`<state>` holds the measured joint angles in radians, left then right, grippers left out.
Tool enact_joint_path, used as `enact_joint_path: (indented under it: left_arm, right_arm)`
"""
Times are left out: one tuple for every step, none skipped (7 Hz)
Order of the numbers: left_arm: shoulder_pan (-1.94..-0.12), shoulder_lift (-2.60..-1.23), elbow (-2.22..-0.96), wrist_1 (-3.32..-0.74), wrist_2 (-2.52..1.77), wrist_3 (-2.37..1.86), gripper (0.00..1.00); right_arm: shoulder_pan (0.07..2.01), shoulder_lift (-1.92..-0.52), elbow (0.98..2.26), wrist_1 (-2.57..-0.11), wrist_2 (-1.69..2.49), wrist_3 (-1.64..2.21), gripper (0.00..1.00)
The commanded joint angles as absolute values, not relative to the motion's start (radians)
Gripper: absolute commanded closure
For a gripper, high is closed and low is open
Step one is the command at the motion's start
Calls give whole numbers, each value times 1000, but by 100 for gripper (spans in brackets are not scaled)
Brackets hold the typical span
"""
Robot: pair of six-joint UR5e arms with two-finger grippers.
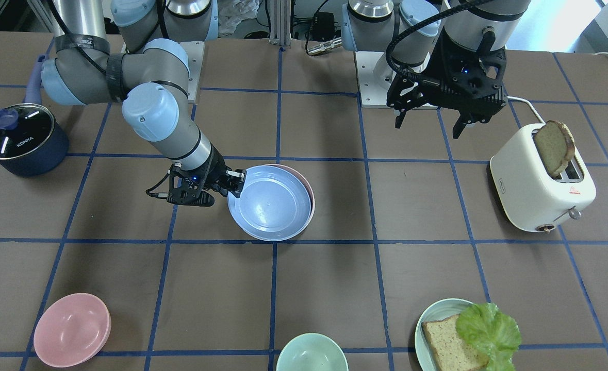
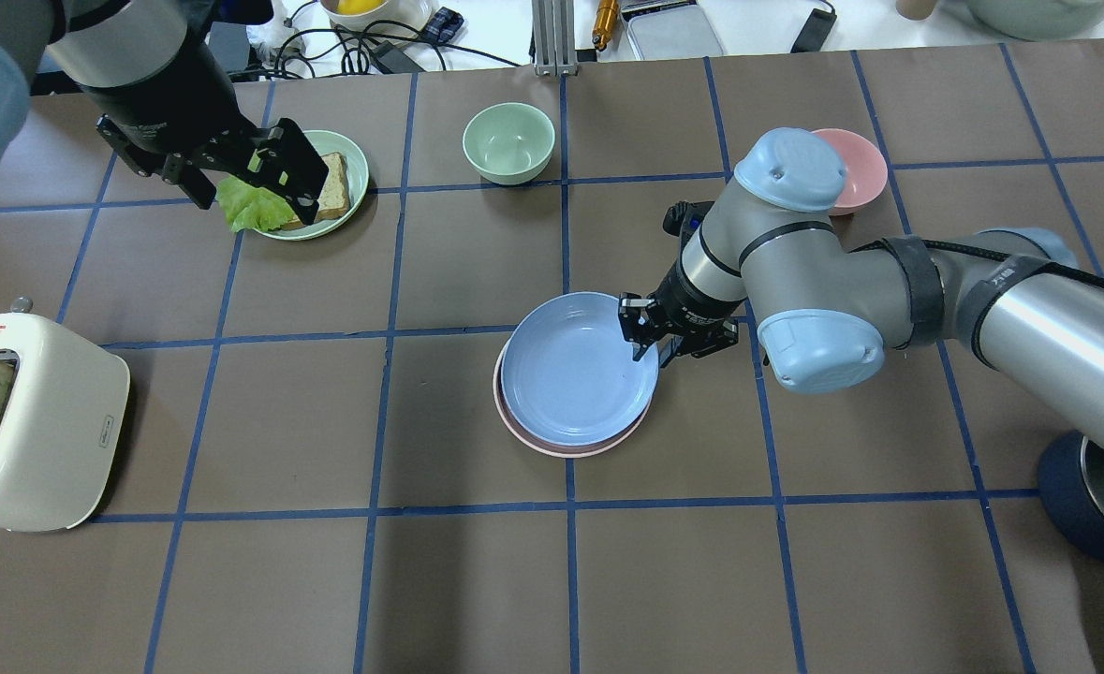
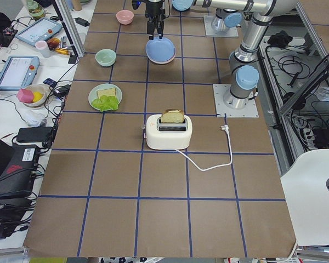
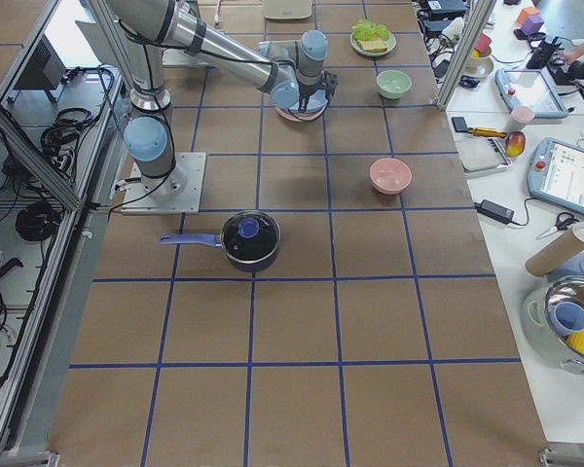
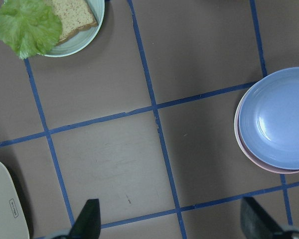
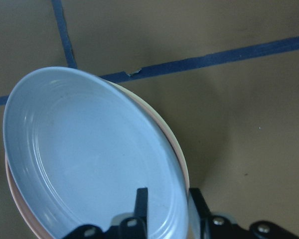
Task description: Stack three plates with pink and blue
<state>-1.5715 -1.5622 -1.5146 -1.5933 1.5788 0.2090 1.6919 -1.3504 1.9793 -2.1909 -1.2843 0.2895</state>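
Observation:
A light blue plate point(image 1: 270, 203) lies on a pale pink plate point(image 1: 310, 186) at the table's middle, shifted a little toward my right gripper. My right gripper point(image 1: 237, 183) straddles the blue plate's rim, one finger inside and one outside, and is opening. This is clear in the right wrist view, where the blue plate point(image 6: 84, 149) sits over the pink rim point(image 6: 183, 162). My left gripper point(image 1: 430, 129) is open and empty, held high near the toaster. It looks down on the stack point(image 5: 279, 117). No cream-white plate shows in any view.
A white toaster point(image 1: 530, 190) with a bread slice stands on my left side. A teal plate point(image 1: 430, 322) with bread and lettuce, a green bowl point(image 1: 311, 355) and a pink bowl point(image 1: 71, 330) sit along the far edge. A dark pot point(image 1: 20, 139) is on my right.

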Motion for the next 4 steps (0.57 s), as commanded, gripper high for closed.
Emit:
enact_joint_path:
  left_arm:
    - [-1559, -1557, -1516, -1592, 1575, 218, 0]
    - [-1557, -1557, -1514, -1592, 1577, 218, 0]
    - [-1555, -1555, -1513, -1592, 1580, 216, 0]
    - [-1555, -1557, -1516, -1589, 1577, 207, 0]
  right_arm:
    - [1675, -1348, 1918, -2200, -1298, 256, 2]
    - [1669, -1351, 1884, -2188, -1333, 202, 0]
    - [1629, -1358, 1835, -2125, -1373, 119, 0]
    - [1571, -1361, 1750, -2005, -1381, 18, 0]
